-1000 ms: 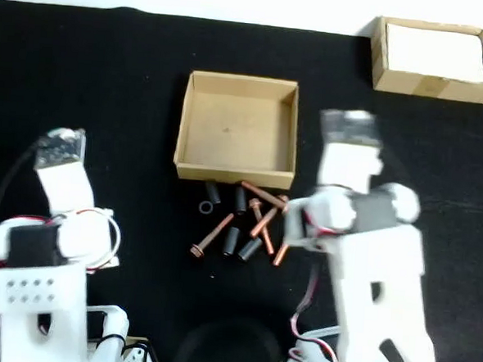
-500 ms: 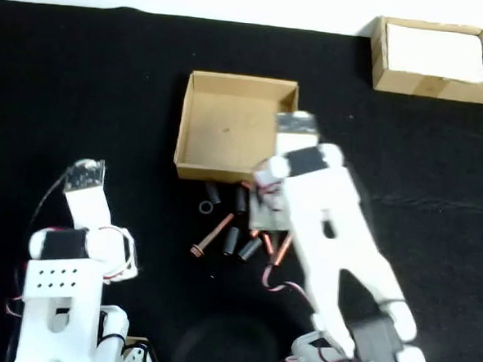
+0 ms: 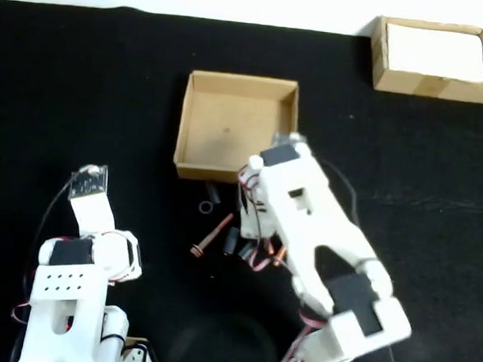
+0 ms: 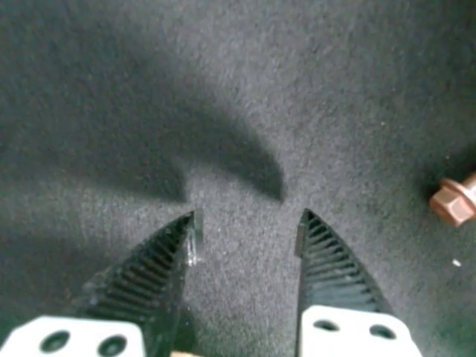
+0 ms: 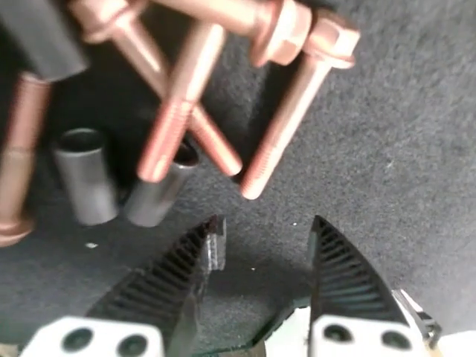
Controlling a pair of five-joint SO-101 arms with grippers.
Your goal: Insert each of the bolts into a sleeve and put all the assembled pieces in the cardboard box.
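Several copper bolts [image 5: 294, 111] lie crossed in a pile on the black mat, with dark sleeves [image 5: 85, 184] beside them. My right gripper [image 5: 264, 234] hangs open just above the mat, close to the threaded end of one bolt and holding nothing. In the high view the right arm [image 3: 305, 209] covers most of the pile; one bolt [image 3: 212, 235] and a sleeve [image 3: 213, 192] show to its left. The cardboard box [image 3: 182, 124] stands open just behind the pile. My left gripper [image 4: 249, 223] is open over bare mat, with a bolt head [image 4: 454, 199] off to one side.
A second cardboard box [image 3: 432, 82] with a white inside stands at the back right. The left arm [image 3: 91, 221] stands at the front left. A dark round object [image 3: 223, 348] sits at the front edge between the arm bases.
The right arm has swung left and come down over the bolt pile. The left arm has shifted slightly right and toward the front.
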